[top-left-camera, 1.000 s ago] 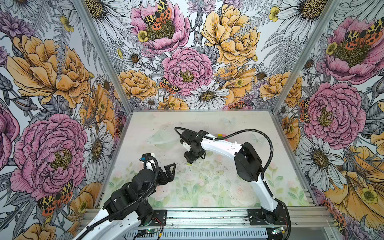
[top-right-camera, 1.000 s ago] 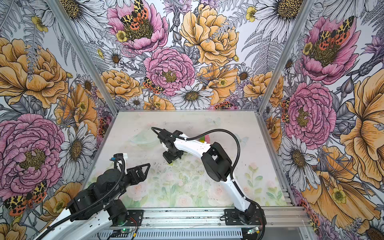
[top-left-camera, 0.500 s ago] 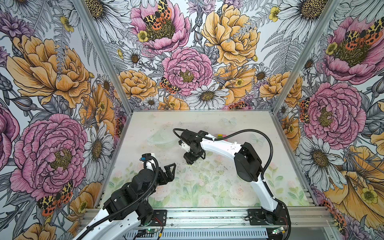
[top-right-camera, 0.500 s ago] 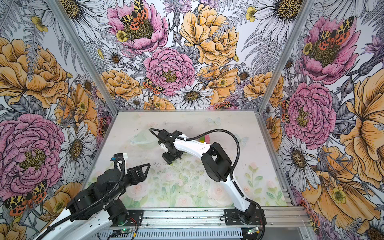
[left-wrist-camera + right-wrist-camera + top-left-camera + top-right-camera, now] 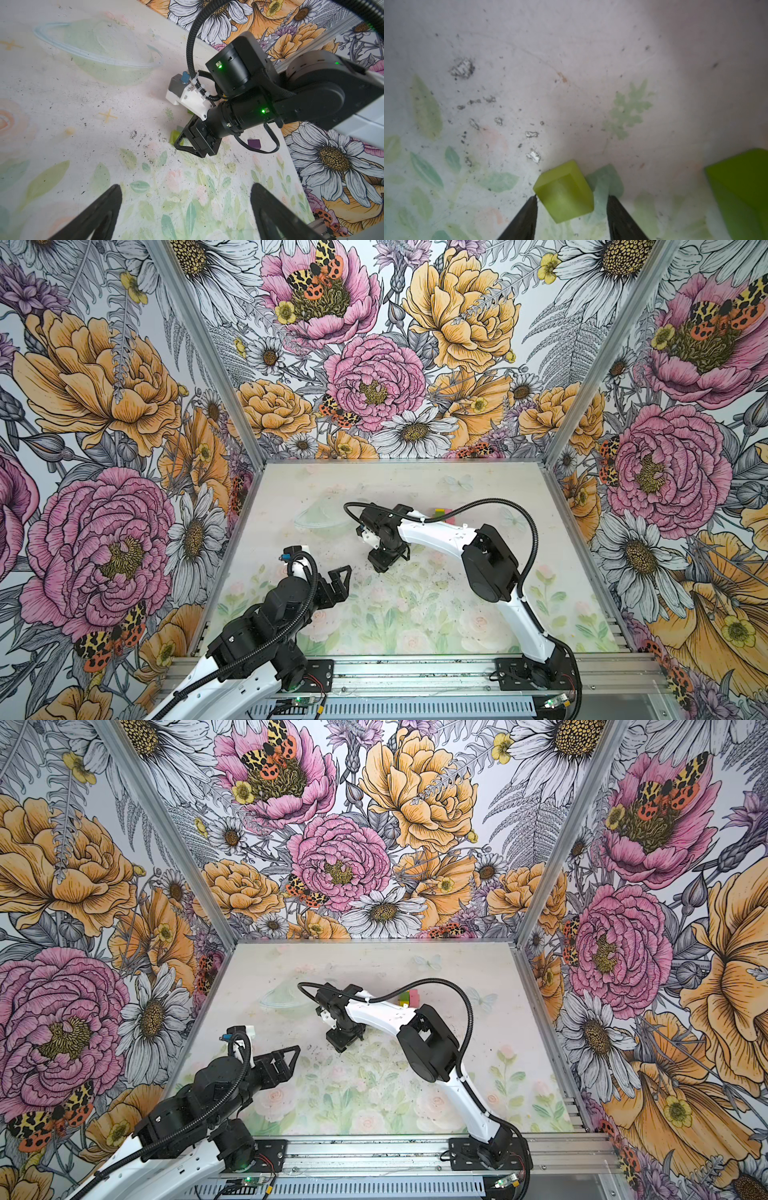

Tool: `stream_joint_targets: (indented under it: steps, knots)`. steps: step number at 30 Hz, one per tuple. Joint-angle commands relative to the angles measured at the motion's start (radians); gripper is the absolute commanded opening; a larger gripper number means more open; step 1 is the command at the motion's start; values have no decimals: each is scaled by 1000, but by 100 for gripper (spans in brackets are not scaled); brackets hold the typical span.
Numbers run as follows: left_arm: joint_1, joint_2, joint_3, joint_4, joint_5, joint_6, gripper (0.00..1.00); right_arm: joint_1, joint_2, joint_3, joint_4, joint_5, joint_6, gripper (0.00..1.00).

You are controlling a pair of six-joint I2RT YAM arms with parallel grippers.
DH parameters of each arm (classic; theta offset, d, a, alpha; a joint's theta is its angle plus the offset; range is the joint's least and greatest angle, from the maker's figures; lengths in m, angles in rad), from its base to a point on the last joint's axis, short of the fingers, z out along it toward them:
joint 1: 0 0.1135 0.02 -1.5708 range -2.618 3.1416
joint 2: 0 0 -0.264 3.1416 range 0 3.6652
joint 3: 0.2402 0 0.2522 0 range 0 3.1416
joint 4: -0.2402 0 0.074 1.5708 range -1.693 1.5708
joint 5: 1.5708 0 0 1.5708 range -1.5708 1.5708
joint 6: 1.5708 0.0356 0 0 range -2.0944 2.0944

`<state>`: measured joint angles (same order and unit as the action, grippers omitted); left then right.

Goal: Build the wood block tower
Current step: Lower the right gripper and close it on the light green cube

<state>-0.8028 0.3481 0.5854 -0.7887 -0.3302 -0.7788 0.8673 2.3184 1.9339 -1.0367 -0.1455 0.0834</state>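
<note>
Right wrist view: right fingers [image 5: 525, 222] are straddling, not yet clamping, the lime block [image 5: 563, 192] lying skewed on the table [image 5: 571, 62]; squaring to its flat sides looks wise. Left fingers [image 5: 110, 197] are hanging wide apart, empty.

Floral walls [image 5: 124, 385], pastel flower-print tabletop [image 5: 415, 614]

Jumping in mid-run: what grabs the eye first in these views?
The loud floral walls dominate both top views. Next, at centre, the right gripper straddles a lime block on the table, jaws open around it. The left gripper hovers open and empty near the front left.
</note>
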Motion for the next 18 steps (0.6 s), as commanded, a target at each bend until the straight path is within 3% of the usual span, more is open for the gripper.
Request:
stream_joint_targets:
  steps: [1,10,18]
  knots:
    - [-6,2,21,2,-27,19,98,4,18,24,-2,-14,-23,56]
    - [-6,-4,16,2,-32,17,98,6,56,69,-17,-10,-33,54]
    - [-6,-9,14,1,-33,17,98,6,54,70,-20,15,-33,45]
